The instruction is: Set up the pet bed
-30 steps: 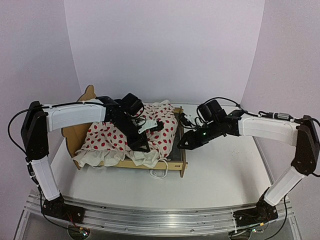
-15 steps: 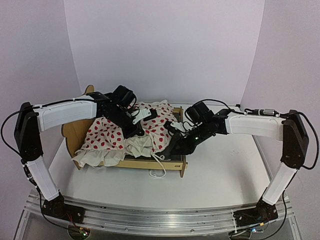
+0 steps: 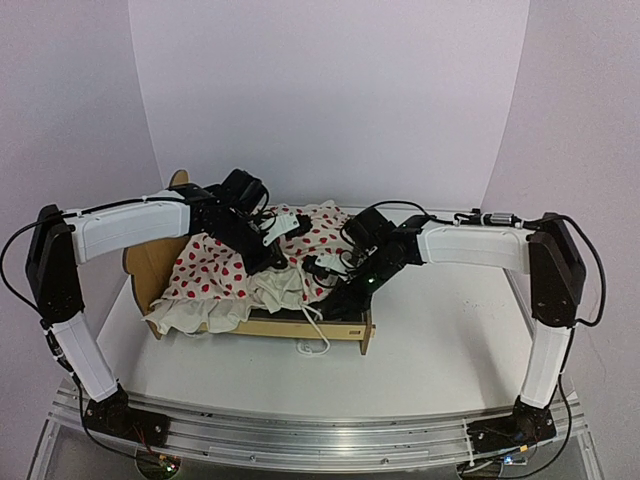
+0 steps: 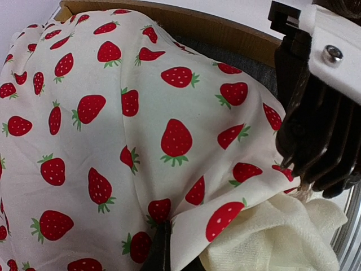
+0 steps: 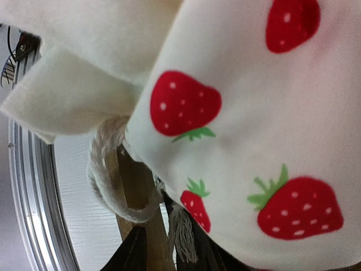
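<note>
The pet bed [image 3: 268,327] is a light plywood frame, its headboard [image 3: 150,262] at the left. A white strawberry-print blanket [image 3: 205,270] lies bunched over it, its cream underside [image 4: 271,237] turned up near the foot. My left gripper [image 3: 272,245] is over the middle of the bed and shut on a fold of the blanket [image 4: 141,130]. At the foot end my right gripper [image 3: 337,295] is open. The wooden front rail [image 5: 141,220] and a rope tassel [image 5: 183,237] lie between its fingers [image 5: 127,254], and the blanket [image 5: 254,113] hangs against them.
A white rope loop [image 3: 320,345] hangs over the bed's front rail onto the white table [image 3: 440,350]. The grey felt base [image 4: 254,63] shows beside the foot rail. The two grippers are close together; the right one [image 4: 321,130] fills the left wrist view's right side.
My left gripper has shut on the blanket and drawn back a little toward the headboard. The right arm has shifted a little left at the bed's foot end, against the blanket.
</note>
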You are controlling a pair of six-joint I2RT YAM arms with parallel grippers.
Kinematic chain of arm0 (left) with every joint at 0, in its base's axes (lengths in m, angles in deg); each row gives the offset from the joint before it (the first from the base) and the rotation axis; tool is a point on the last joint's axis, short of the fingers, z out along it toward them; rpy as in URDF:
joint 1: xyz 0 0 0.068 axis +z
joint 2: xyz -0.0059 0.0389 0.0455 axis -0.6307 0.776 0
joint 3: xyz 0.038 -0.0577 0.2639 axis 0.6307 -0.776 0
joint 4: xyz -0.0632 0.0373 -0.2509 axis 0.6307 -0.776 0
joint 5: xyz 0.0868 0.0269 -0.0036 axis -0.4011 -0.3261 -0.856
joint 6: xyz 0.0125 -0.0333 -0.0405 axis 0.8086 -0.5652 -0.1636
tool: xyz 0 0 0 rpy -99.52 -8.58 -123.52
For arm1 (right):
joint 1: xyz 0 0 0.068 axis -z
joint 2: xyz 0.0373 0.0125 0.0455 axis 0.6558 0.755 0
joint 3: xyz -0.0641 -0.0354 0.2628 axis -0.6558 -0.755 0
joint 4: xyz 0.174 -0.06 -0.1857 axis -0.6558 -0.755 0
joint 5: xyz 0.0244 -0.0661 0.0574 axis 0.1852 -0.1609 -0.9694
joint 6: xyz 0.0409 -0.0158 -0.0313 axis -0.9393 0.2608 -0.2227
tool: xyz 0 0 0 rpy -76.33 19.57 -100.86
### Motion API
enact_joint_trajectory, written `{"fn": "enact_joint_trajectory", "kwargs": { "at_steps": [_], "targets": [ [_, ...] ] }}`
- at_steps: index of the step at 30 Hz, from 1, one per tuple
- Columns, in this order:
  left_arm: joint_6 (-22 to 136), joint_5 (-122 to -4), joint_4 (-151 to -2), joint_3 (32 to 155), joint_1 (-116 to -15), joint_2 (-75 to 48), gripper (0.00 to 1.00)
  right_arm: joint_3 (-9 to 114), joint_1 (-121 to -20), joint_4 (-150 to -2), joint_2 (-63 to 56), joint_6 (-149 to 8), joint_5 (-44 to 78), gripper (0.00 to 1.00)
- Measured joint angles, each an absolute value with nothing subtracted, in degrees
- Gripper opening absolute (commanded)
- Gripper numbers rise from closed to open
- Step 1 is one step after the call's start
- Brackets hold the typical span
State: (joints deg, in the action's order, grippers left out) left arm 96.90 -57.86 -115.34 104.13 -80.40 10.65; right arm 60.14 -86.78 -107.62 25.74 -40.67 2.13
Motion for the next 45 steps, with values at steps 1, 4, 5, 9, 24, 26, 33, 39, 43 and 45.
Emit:
{"fn": "enact_joint_trajectory", "kwargs": {
  "at_steps": [1, 4, 5, 9, 24, 26, 33, 39, 43, 45],
  "targets": [
    [96.90, -58.12, -115.23, 103.96, -80.40, 10.65, 0.00, 60.70, -86.78, -107.69, 26.28, -40.78, 2.04, 0.38],
    [96.95, -58.69, -114.32, 102.96, -80.24, 10.65, 0.00, 62.51, -86.78, -107.89, 28.14, -41.28, 2.02, 0.39],
    [96.97, -58.81, -114.23, 102.65, -80.15, 10.65, 0.00, 62.99, -86.78, -107.87, 28.85, -41.53, 1.87, 0.40],
    [97.17, -59.41, -113.53, 100.94, -79.69, 10.65, 0.00, 64.35, -86.88, -107.59, 31.31, -42.46, 1.06, 0.40],
    [97.34, -59.78, -112.31, 99.29, -78.58, 10.50, 0.00, 63.89, -87.11, -103.47, 34.08, -48.53, -2.64, 0.00],
    [97.37, -59.76, -112.24, 99.28, -78.31, 10.49, 0.00, 63.07, -87.16, -104.83, 33.78, -47.53, -2.49, 0.00],
    [97.42, -57.74, -110.85, 98.81, -77.84, 10.43, 0.00, 68.89, -87.19, -120.29, 33.74, -40.86, -2.02, 0.00],
    [97.20, -54.11, -109.89, 98.81, -77.71, 10.43, 0.05, 74.02, -87.26, -127.07, 37.51, -36.68, -1.82, 0.00],
    [96.86, -52.12, -109.93, 98.68, -77.68, 10.43, 0.25, 75.68, -87.99, -127.66, 40.59, -34.86, -2.14, 0.00],
    [96.76, -51.17, -109.97, 98.44, -77.67, 10.43, 0.29, 76.11, -88.50, -127.55, 41.23, -34.50, -1.74, 0.02]
  ]
}}
